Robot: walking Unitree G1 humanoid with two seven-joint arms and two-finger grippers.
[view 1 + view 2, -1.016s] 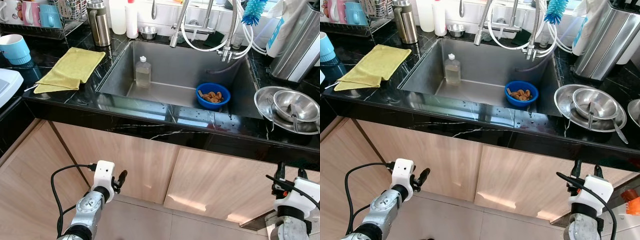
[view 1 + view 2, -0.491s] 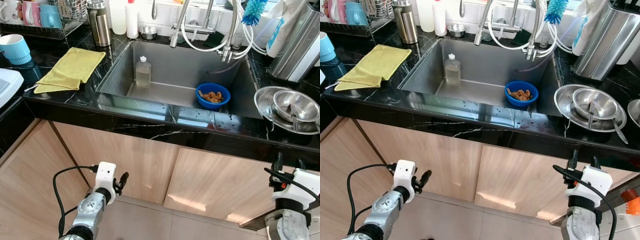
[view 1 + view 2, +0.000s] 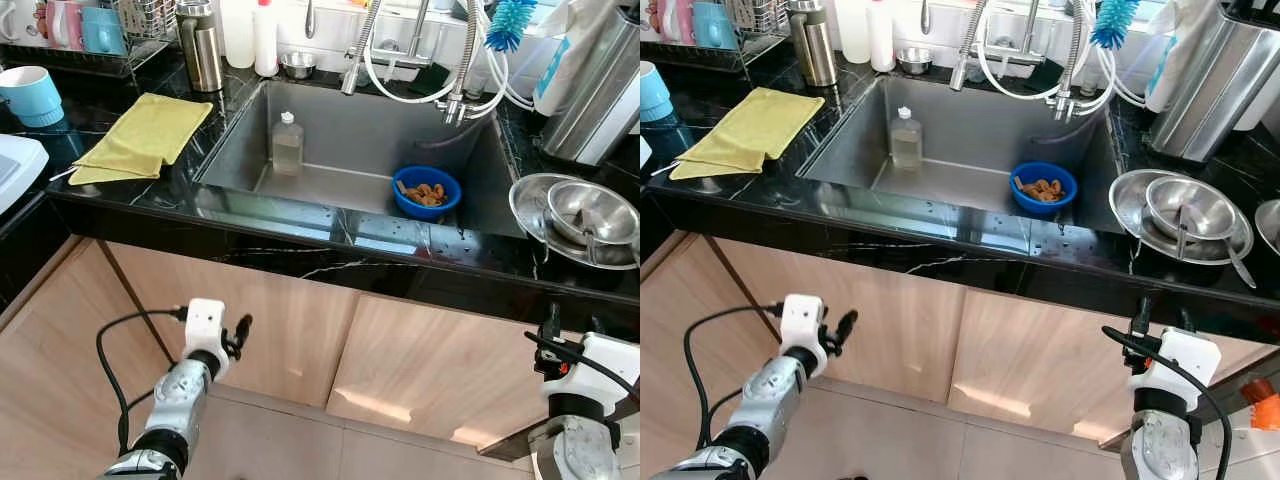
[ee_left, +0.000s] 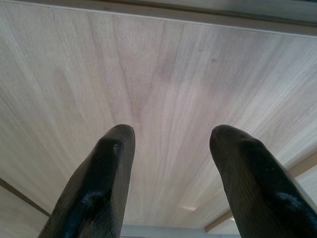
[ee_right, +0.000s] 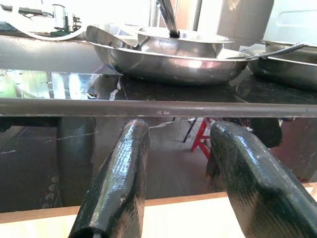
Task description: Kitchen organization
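Observation:
My left gripper (image 3: pixel 240 328) hangs low in front of the wooden cabinet door (image 3: pixel 270 320), fingers open and empty; in the left wrist view the gripper (image 4: pixel 171 148) faces bare wood. My right gripper (image 3: pixel 572 325) is open just under the black counter edge (image 5: pixel 158 107), below the stacked steel plate and bowl (image 3: pixel 580 212), which also appear as steel dishes (image 5: pixel 163 54) above the edge. In the steel sink (image 3: pixel 340 120) stand a blue bowl of food (image 3: pixel 427 192) and a clear bottle (image 3: pixel 286 143). A yellow cloth (image 3: pixel 145 136) lies on the counter to the left.
A steel thermos (image 3: pixel 203 45), white bottles (image 3: pixel 262 35) and a small steel bowl (image 3: pixel 295 65) stand behind the sink. A blue cup (image 3: pixel 28 95) and a rack of mugs (image 3: pixel 70 30) are far left. Faucet hoses and a blue brush (image 3: pixel 510 22) hang over the sink.
My left gripper has risen a little along the cabinet door. My right gripper has lifted slightly toward the counter edge. The things on the counter and in the sink have not moved.

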